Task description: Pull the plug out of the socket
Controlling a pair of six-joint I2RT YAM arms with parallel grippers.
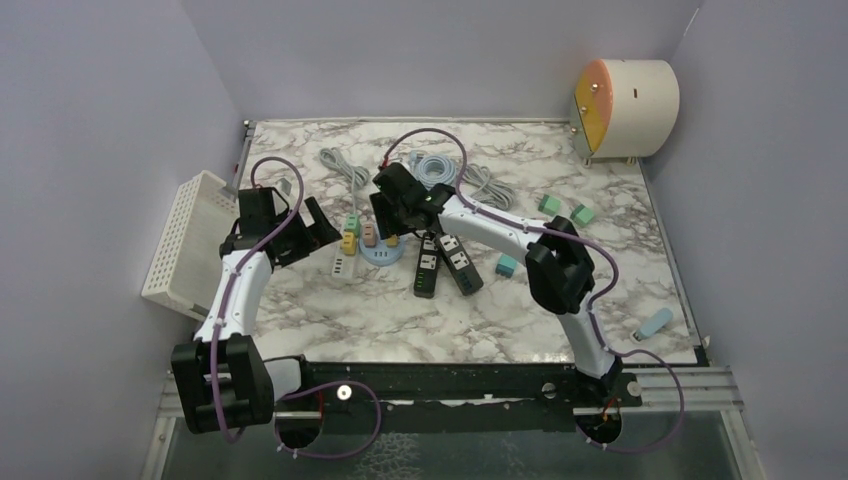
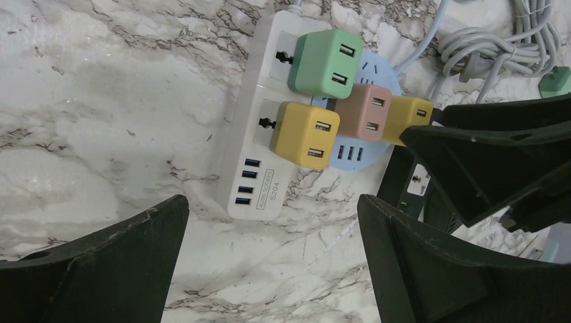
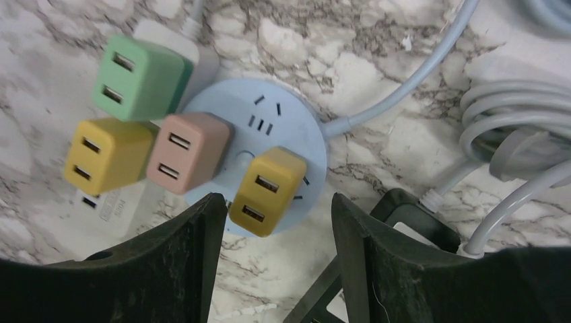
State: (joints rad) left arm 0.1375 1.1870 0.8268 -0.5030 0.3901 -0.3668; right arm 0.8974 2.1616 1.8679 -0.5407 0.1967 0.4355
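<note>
A round blue socket carries a pink plug and a yellow plug. Beside it a white power strip carries a green plug and a yellow plug. My right gripper is open, hovering over the round socket with the yellow plug just ahead of its fingertips, not touching it. My left gripper is open and empty, above the table at the USB end of the white strip. In the top view, the left gripper is left of the strip and the right gripper is behind the socket.
Two black power strips lie right of the round socket. Grey coiled cables lie behind it. Loose green plugs and a teal one lie to the right. A white basket stands at the left edge, and a cream drum stands at the back right.
</note>
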